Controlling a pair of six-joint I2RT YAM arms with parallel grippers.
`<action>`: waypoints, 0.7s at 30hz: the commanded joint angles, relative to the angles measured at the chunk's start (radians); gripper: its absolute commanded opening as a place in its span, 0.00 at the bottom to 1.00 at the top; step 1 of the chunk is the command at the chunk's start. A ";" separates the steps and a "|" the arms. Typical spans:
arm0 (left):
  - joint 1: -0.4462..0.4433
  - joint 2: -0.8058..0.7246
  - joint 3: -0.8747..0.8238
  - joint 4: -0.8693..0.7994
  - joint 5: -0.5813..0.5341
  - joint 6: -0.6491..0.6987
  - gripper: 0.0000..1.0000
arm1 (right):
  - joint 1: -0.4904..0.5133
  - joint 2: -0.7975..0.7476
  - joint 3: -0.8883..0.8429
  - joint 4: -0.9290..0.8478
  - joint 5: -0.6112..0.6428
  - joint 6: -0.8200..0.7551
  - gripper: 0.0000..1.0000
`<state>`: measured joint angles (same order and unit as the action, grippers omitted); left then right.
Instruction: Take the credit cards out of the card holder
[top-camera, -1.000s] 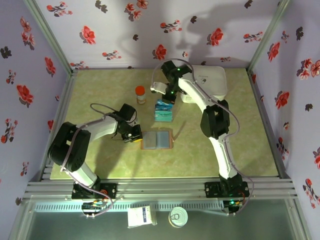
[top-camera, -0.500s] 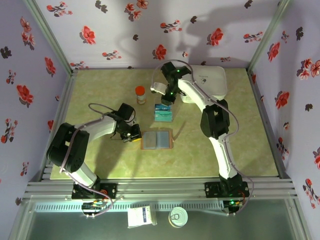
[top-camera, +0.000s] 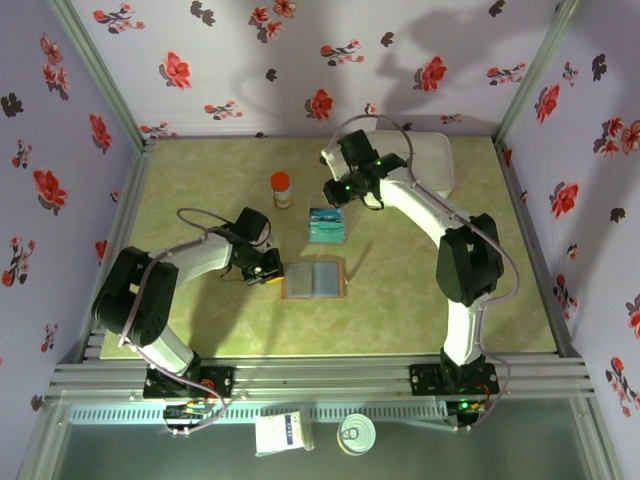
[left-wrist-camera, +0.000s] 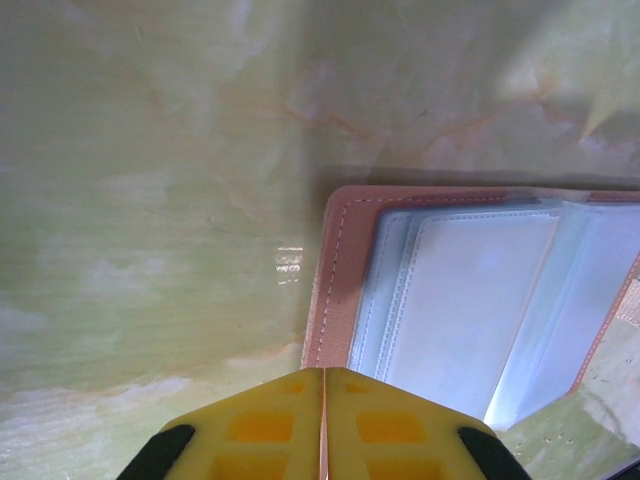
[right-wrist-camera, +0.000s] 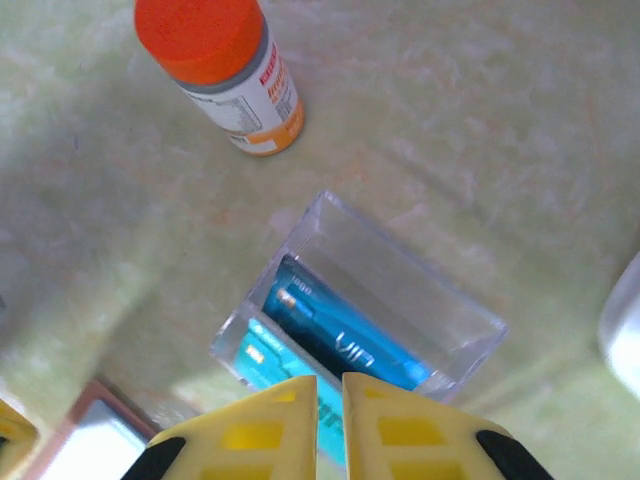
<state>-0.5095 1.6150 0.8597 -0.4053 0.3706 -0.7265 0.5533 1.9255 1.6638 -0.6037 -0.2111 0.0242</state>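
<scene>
Two credit cards (right-wrist-camera: 340, 345) in tray (right-wrist-camera: 400, 265), hovered over with right gripper (right-wrist-camera: 330, 400) ajar, empty, clamped card holder (left-wrist-camera: 470, 300) edge in left gripper (left-wrist-camera: 322, 400).

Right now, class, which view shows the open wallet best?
Left wrist: the wallet is close, stitching and clear sleeves plain. The top view shows it whole but small; the right wrist catches one corner.

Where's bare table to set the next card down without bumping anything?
Widest bare patch: table between the card holder and the right arm. Also the far-left corner, left of the orange-capped bottle. Crowded: the middle, where bottle, clear tray, holder and left gripper cluster.
</scene>
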 joint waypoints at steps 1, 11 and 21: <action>-0.013 -0.010 -0.013 0.017 0.016 -0.011 0.08 | 0.034 -0.051 -0.105 0.116 -0.034 0.319 0.15; -0.030 0.027 0.007 0.021 0.016 -0.007 0.06 | 0.178 -0.150 -0.337 0.158 -0.049 0.561 0.17; -0.041 0.052 0.002 0.027 0.003 -0.008 0.05 | 0.247 -0.169 -0.468 0.229 -0.080 0.677 0.23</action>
<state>-0.5453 1.6543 0.8585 -0.3744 0.3771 -0.7265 0.7822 1.7821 1.2266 -0.4061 -0.2783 0.6319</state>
